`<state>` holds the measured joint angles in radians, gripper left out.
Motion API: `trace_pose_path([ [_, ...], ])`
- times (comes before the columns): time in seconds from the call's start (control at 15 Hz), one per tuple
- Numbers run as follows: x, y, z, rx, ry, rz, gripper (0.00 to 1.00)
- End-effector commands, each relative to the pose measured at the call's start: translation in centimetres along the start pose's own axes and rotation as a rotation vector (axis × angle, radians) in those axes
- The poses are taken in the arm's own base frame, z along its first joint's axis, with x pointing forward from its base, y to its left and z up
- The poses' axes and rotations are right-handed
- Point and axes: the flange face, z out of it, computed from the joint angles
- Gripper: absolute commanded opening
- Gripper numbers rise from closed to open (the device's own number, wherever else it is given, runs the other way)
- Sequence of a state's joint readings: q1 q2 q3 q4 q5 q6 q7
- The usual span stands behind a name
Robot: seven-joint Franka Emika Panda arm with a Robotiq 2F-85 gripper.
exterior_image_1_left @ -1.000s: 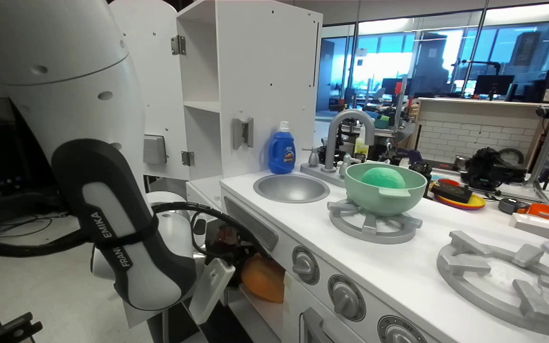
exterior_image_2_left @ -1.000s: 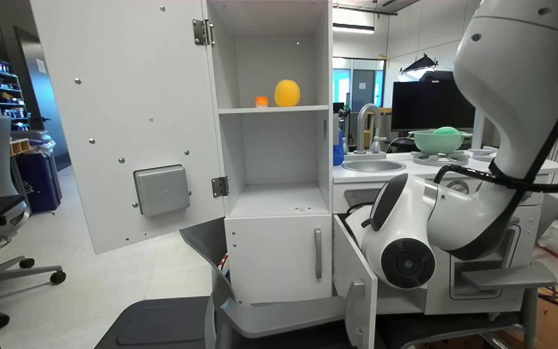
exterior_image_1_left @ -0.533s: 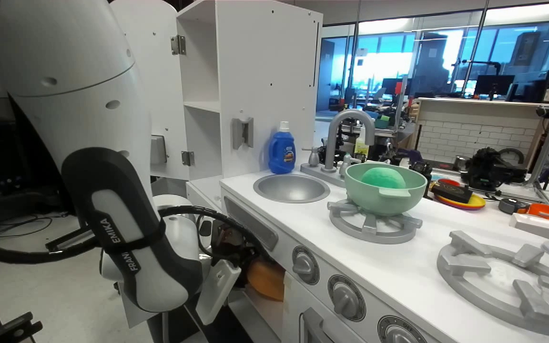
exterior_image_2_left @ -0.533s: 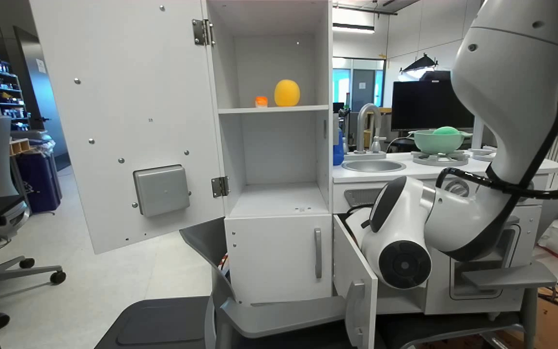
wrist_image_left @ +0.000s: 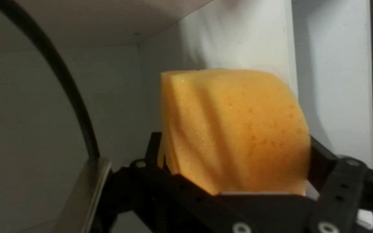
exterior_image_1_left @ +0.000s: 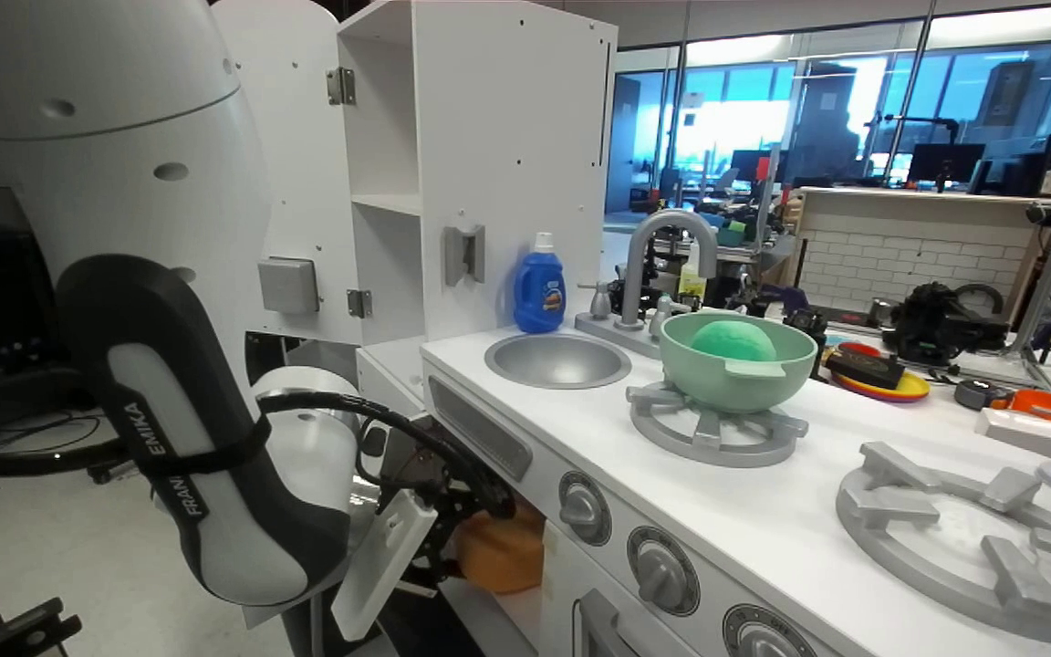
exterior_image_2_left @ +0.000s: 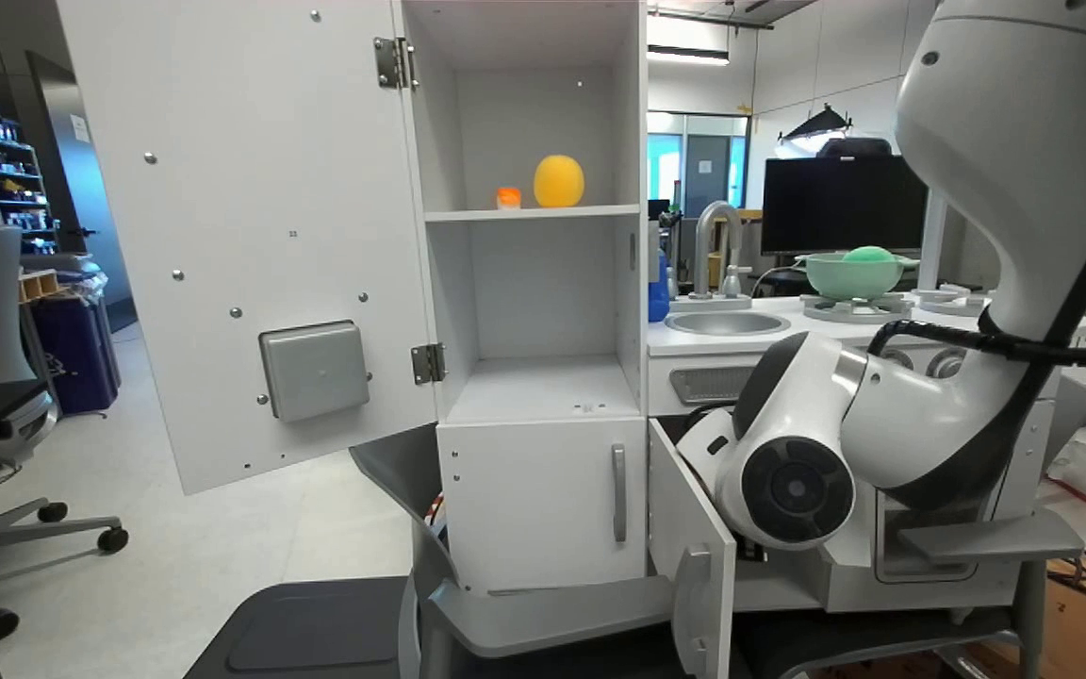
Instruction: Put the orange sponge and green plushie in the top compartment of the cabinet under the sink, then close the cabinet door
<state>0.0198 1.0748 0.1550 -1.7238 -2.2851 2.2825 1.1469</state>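
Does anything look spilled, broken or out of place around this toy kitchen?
Nothing visibly spilled or damaged. Slightly odd: the rounded bright-green plushie sits in a round pale-green plastic-looking bowl on a round grey burner ring, where you'd expect food instead.

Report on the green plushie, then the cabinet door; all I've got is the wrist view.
Observer: The green plushie sits inside the mint-green bowl, as both exterior views show.
Operator: Copy. Tell me what that rests on.
Observer: On a grey burner ring.
Operator: Now give me the second item.
Observer: The cabinet door stands open, swung outward, in an exterior view.
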Motion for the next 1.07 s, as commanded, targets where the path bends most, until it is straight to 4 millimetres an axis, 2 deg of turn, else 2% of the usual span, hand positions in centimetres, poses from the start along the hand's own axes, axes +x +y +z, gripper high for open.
trace_pose_path([
  [0.0, -0.1, 1.0, -2.7, 0.079, 0.005, -0.075, 1.00],
  [0.07, -0.9, 1.6, -3.6, 0.100, 0.004, -0.094, 1.00],
  [0.2, -1.4, 2.2, -5.1, 0.138, 0.015, -0.124, 1.00],
  [0.4, -1.6, 4.4, -7.8, 0.192, 0.031, -0.158, 1.00],
  [0.53, -2.1, 7.7, -10.7, 0.256, 0.041, -0.191, 1.00],
  [0.8, -3.0, 13.8, -14.5, 0.387, 0.081, -0.204, 1.00],
  [1.0, -3.6, 18.9, -15.2, 0.452, 0.088, -0.107, 1.00],
])
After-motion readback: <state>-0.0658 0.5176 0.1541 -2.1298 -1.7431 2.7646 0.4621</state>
